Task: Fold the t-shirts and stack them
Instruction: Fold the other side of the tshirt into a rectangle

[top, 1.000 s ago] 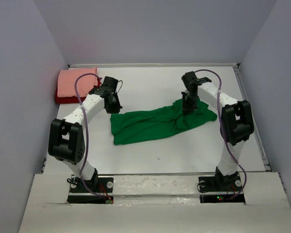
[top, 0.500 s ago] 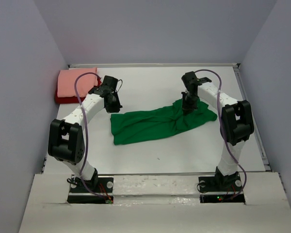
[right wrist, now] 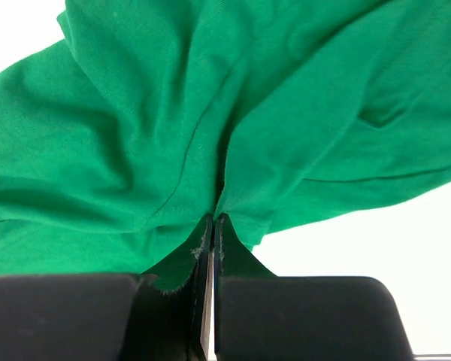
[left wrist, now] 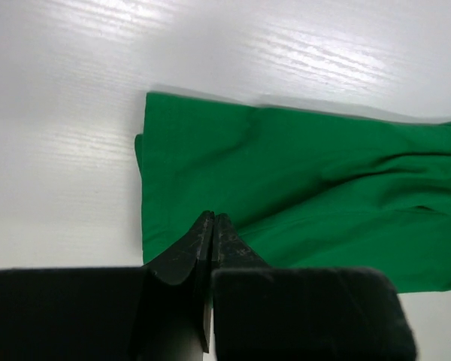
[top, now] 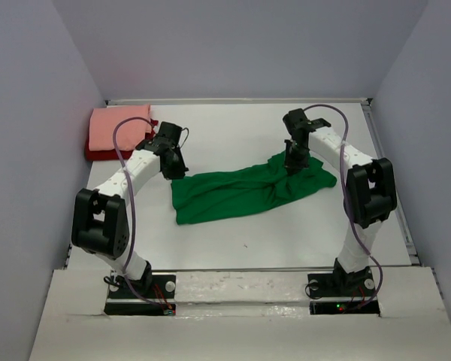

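A bright green t-shirt (top: 240, 192) lies crumpled and stretched across the middle of the table. My right gripper (top: 293, 162) is shut on a pinched fold of it near its right end; in the right wrist view the green cloth (right wrist: 173, 128) puckers into the fingertips (right wrist: 213, 219). My left gripper (top: 174, 168) is shut and hovers by the shirt's far left corner. The left wrist view shows its tips (left wrist: 213, 218) over the green cloth (left wrist: 301, 188) with nothing between them. A folded salmon-pink t-shirt (top: 119, 126) rests on a dark red t-shirt (top: 96, 154) at the back left.
A raised rim (top: 240, 101) runs along the table's far edge, and another rim (top: 395, 188) along the right. Grey walls enclose the left, back and right sides. Both arm bases (top: 240, 289) stand at the near edge.
My right gripper has closed on the green cloth. My left gripper has stayed by the shirt's left corner, still shut.
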`<action>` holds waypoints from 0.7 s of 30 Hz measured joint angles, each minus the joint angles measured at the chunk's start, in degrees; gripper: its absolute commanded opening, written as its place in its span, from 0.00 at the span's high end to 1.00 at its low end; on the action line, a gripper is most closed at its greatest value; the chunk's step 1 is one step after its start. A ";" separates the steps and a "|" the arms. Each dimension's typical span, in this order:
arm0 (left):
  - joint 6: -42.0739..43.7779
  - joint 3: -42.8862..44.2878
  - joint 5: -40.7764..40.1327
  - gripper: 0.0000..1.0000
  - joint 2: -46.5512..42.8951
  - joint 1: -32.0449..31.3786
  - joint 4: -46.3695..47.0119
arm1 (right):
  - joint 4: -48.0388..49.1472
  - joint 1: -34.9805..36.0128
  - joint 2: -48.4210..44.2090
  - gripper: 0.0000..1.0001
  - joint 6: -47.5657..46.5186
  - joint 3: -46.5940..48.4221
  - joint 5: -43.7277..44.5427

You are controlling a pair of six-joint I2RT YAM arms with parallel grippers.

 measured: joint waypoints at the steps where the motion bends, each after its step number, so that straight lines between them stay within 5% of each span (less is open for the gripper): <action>1: -0.17 -0.61 -0.22 0.78 -0.35 -0.04 -0.09 | -0.07 0.00 -0.66 1.00 0.22 0.00 0.59; 8: -1.42 -3.19 -2.82 0.77 -1.03 -0.09 -0.83 | -0.92 0.00 -1.64 1.00 0.55 0.52 1.77; 17: -1.42 -3.78 -3.41 0.77 -2.47 -0.09 -0.94 | -1.92 0.00 -1.64 0.72 0.04 1.42 1.16; 21: -1.40 -3.74 -3.43 0.78 -2.91 -0.09 -0.94 | -2.10 0.00 -1.64 0.75 -0.15 1.40 0.87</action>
